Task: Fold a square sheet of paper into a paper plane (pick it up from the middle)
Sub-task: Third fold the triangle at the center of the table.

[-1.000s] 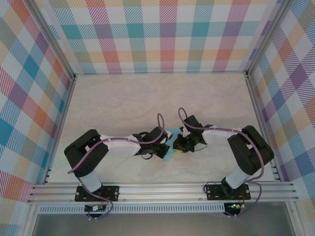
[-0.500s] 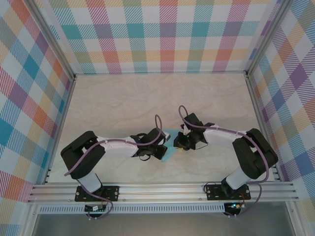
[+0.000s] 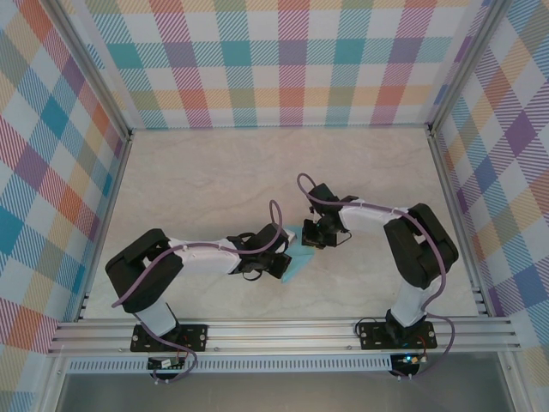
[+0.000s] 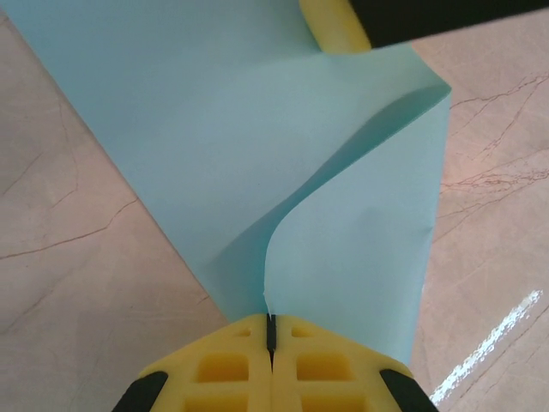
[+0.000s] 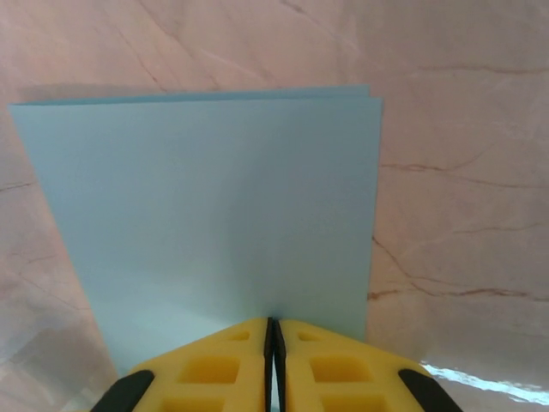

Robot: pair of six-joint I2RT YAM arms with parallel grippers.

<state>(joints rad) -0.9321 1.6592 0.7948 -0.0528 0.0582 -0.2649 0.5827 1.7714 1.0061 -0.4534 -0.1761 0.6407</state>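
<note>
The square sheet of paper [image 3: 294,262] is light blue and lies partly folded between the two arms on the marble table. In the left wrist view the sheet of paper [image 4: 214,129] curls up into a loose fold, and my left gripper [image 4: 270,322] is shut on that fold's edge. In the right wrist view the sheet of paper [image 5: 206,206] lies flat in two layers. My right gripper [image 5: 273,324] is shut, its tips resting at the sheet's near edge. A right fingertip [image 4: 334,21] shows at the sheet's far edge. From above, the left gripper [image 3: 280,257] and right gripper [image 3: 310,239] face each other across the sheet.
The marble table [image 3: 214,184] is bounded by aluminium posts and plaid walls [image 3: 283,60] on three sides. A rail [image 3: 283,335] carrying both arm bases runs along the near edge. Purple cables loop over both wrists.
The right arm has swung its gripper a little way toward the sheet's far side. The left gripper has kept hold of the paper and barely moved.
</note>
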